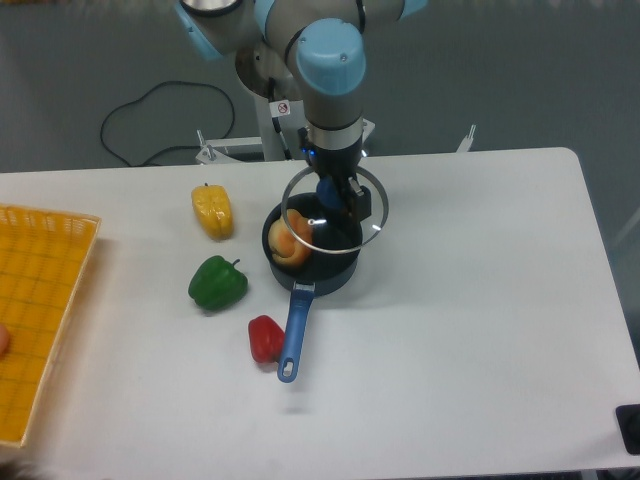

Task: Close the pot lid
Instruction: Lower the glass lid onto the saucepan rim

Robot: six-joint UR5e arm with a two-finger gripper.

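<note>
The dark blue-black pot (pixel 318 265) sits mid-table with its long blue handle (pixel 294 333) pointing toward the front. An orange-yellow item (pixel 289 237) lies inside it on the left. My gripper (pixel 334 192) is shut on the blue knob of the clear glass lid (pixel 300 205). The lid hangs a little above the pot, shifted slightly to the pot's back right, so its metal rim overlaps most of the pot's opening.
A yellow pepper (pixel 212 211), a green pepper (pixel 218 283) and a red pepper (pixel 265 338) lie left of the pot and its handle. A yellow basket (pixel 36 300) sits at the table's left edge. A dark object (pixel 630 428) shows at the right front corner.
</note>
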